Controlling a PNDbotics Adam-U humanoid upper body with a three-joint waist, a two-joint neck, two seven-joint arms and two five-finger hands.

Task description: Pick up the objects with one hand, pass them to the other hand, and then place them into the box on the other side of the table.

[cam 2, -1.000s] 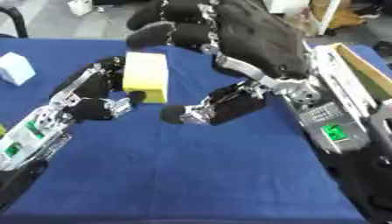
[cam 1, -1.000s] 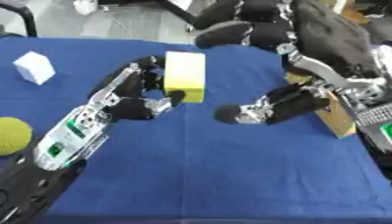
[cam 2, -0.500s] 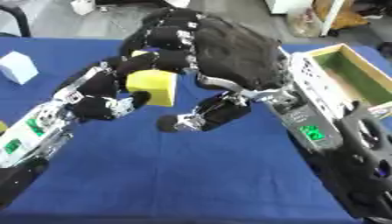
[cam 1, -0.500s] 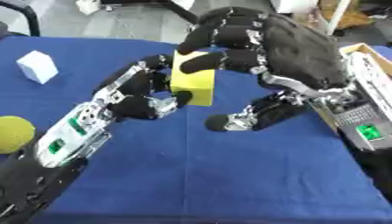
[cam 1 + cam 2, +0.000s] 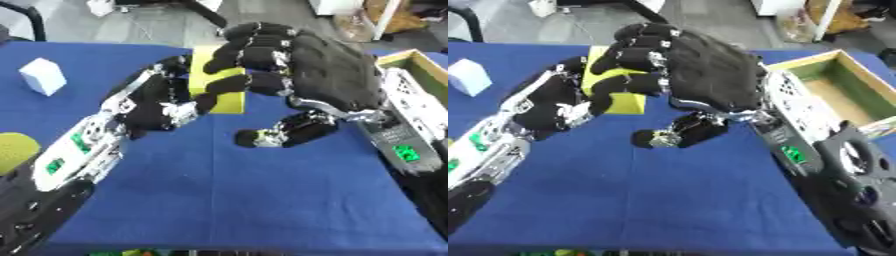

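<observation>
A yellow block (image 5: 229, 102) is held up over the blue table (image 5: 245, 200). My left hand (image 5: 162, 102) comes from the lower left and is shut on the block's left side, its thumb across the front. From the right, my right hand (image 5: 324, 70) reaches across the block's front, with its fingers (image 5: 249, 50) nearly level. Its thumb (image 5: 280, 134) sticks out below the block and stands apart from it. Most of the block is hidden by the two hands. The wooden box (image 5: 842, 92) with a green inside stands at the right edge.
A white cube (image 5: 42, 76) sits on the cloth at the far left. A yellow-green ball (image 5: 13, 150) lies at the left edge, beside my left forearm. Chair legs and floor show past the table's far edge.
My right hand has swung in from the right and brought its fingers across the front of the block held by my left hand. The block has stayed raised near the table's middle.
</observation>
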